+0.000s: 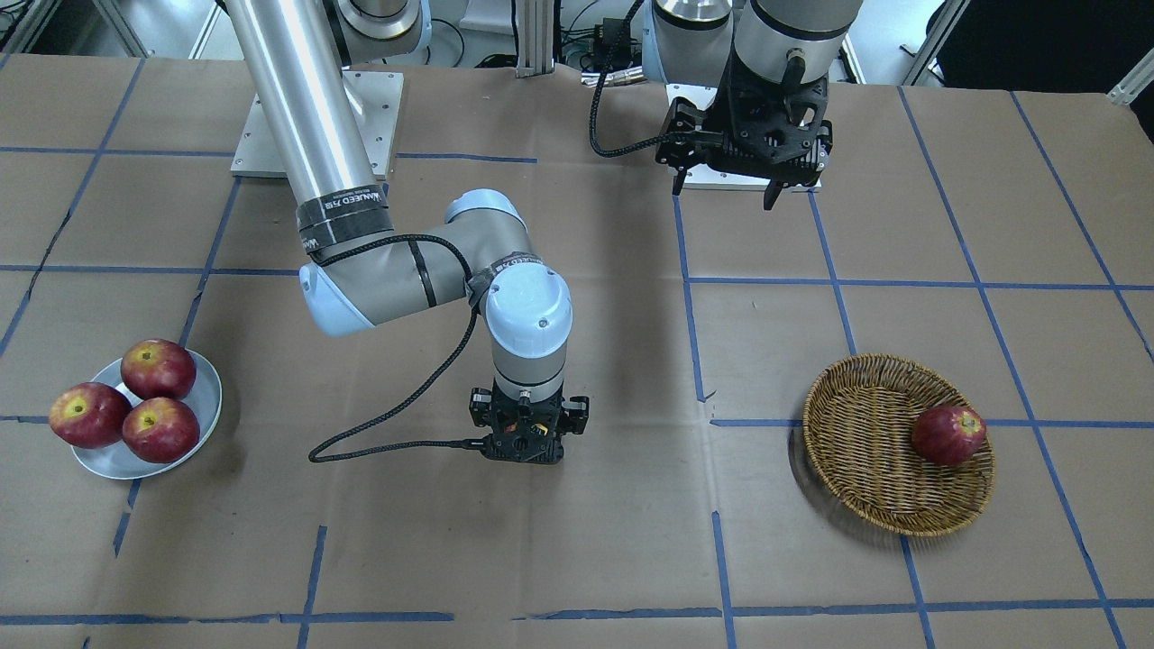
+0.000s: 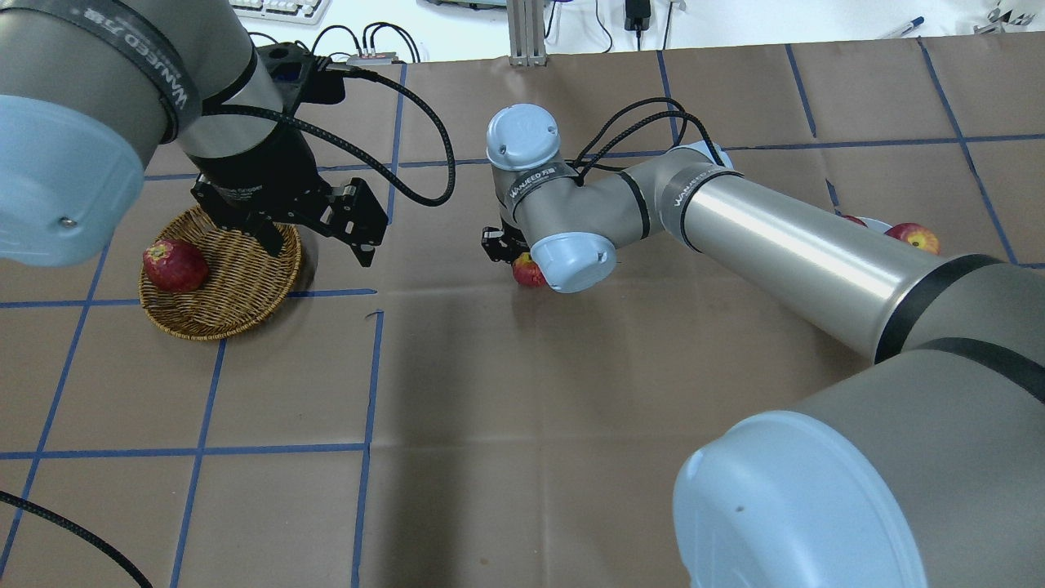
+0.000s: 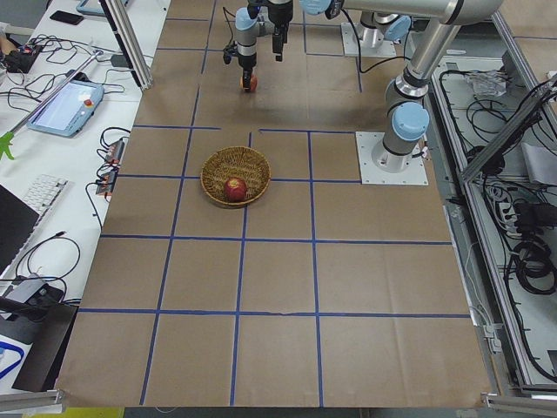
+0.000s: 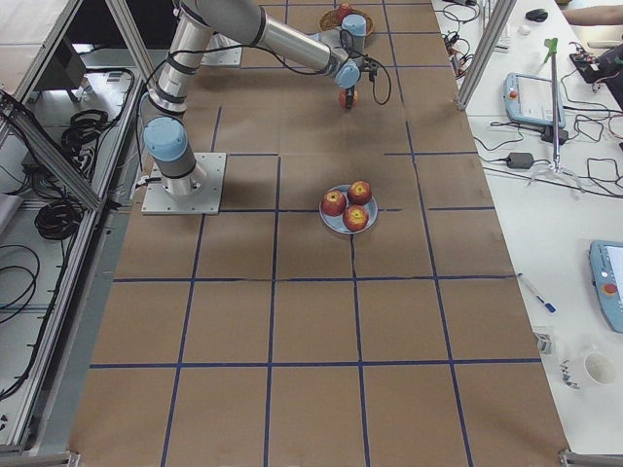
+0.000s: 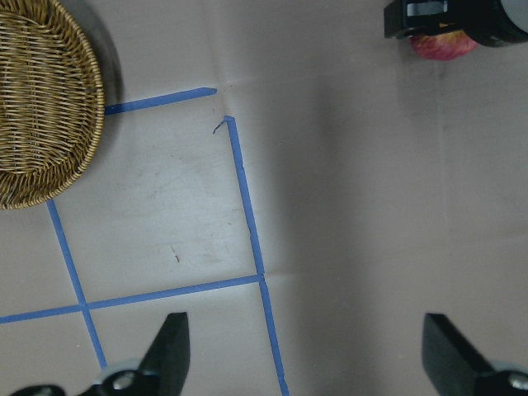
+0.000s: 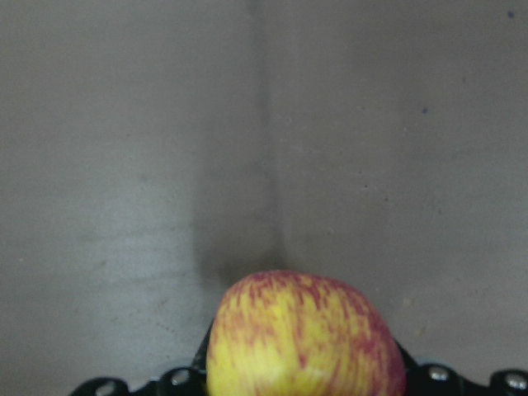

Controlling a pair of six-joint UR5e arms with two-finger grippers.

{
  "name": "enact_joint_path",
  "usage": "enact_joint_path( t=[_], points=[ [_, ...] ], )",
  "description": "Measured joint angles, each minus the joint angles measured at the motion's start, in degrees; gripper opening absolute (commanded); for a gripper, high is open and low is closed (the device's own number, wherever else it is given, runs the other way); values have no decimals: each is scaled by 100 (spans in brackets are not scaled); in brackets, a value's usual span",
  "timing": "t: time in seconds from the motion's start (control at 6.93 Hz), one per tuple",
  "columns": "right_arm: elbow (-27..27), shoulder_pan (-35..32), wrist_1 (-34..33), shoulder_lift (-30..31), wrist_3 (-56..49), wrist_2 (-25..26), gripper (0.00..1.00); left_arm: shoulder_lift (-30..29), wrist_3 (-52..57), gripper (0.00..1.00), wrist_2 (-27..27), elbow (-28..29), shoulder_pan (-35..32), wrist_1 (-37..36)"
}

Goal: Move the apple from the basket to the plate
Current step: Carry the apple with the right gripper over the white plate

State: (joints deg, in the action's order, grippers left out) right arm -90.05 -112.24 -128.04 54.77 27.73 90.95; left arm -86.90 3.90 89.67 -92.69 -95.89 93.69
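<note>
My right gripper (image 1: 527, 446) points straight down at the middle of the table, closing on the pale red-and-yellow apple (image 6: 305, 338). The apple also shows in the overhead view (image 2: 526, 271) and the left wrist view (image 5: 443, 45), low over the paper; I cannot tell whether it touches. The wicker basket (image 1: 865, 433) lies toward my left side and holds one dark red apple (image 1: 948, 434). The grey plate (image 1: 207, 397) lies toward my right side with three dark red apples on it. My left gripper (image 1: 723, 194) is open and empty, raised near the basket (image 2: 237, 278).
Brown paper with blue tape lines covers the table. The right arm's forearm (image 2: 775, 245) stretches over the table between its base and the middle. A black cable (image 1: 397, 415) loops beside the right wrist. The left arm's mounting base (image 1: 748, 176) lies behind the left gripper.
</note>
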Motion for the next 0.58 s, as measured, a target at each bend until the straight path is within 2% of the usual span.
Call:
enact_joint_path(
  t=[0.29,0.58],
  points=[
    [8,136,242,409,4,-20,54,-9,-5,99,5,13,0,0],
    [-70,717,916,1105,-421,3,54,-18,-11,99,5,19,0,0]
  ],
)
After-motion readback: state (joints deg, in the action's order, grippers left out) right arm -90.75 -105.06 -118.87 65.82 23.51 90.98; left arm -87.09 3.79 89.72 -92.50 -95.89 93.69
